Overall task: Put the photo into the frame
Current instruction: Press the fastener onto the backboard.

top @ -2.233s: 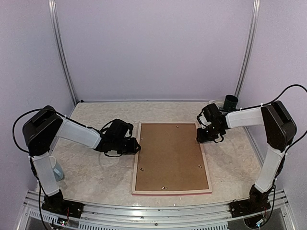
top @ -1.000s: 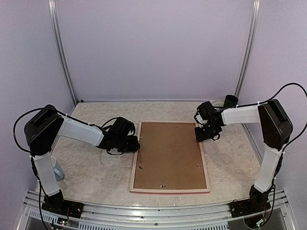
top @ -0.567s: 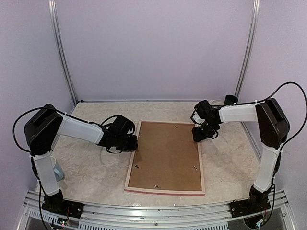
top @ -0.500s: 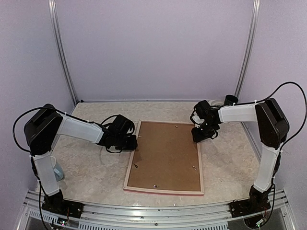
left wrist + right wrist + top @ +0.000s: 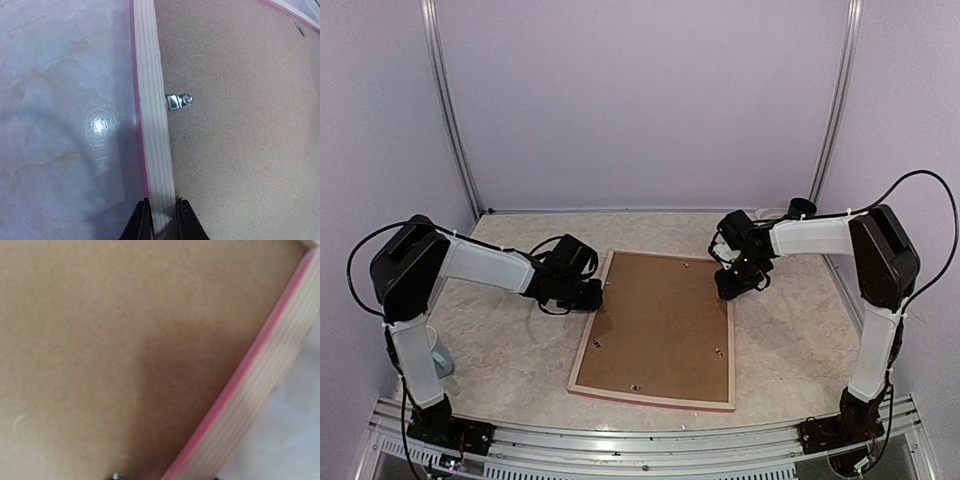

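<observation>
Left wrist shows left claw [image 5: 163, 204] pinching the frame [image 5: 150, 100]; right claw [image 5: 728, 288] grip unclear.

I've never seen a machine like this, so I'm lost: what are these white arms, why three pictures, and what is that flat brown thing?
These are two robot arms bolted at the table's near edge. The wide picture comes from a fixed camera above and behind them; the two close-ups come from a camera on each wrist. On the table lies a picture frame, back up, showing its brown backing board and small metal clips. The left claw pinches the frame's left rail near the far corner: its fingers sit either side of the pale wood. The right claw is at the right rail, but its close-up is too blurred to tell whether it grips. No photo is visible.
</observation>
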You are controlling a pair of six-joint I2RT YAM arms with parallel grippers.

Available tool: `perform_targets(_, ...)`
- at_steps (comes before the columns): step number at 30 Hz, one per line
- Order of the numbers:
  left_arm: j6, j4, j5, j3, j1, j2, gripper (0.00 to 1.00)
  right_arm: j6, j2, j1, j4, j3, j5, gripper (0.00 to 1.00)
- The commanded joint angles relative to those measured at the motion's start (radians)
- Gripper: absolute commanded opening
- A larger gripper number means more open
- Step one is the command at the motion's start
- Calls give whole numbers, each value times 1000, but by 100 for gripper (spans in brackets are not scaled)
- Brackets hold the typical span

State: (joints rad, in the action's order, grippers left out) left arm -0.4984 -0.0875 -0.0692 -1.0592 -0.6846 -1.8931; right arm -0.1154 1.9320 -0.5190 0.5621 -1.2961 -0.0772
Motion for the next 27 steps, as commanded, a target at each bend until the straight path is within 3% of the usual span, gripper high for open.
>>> perform_targets(1, 63, -61, 8, -19, 14, -35, 16, 28, 34, -10, 55, 5, -53, 41)
perform_targets(13, 80, -59, 18, -15, 17, -31, 16, 29, 40, -24, 37, 4, -180, 32)
perform_targets(24, 73, -55, 23, -6, 17, -18, 15, 24, 6, -38, 22, 14, -305, 32)
perform_targets(27, 55, -38, 40, 1, 17, -14, 16, 16, -12, -39, 10, 10, -253, 38)
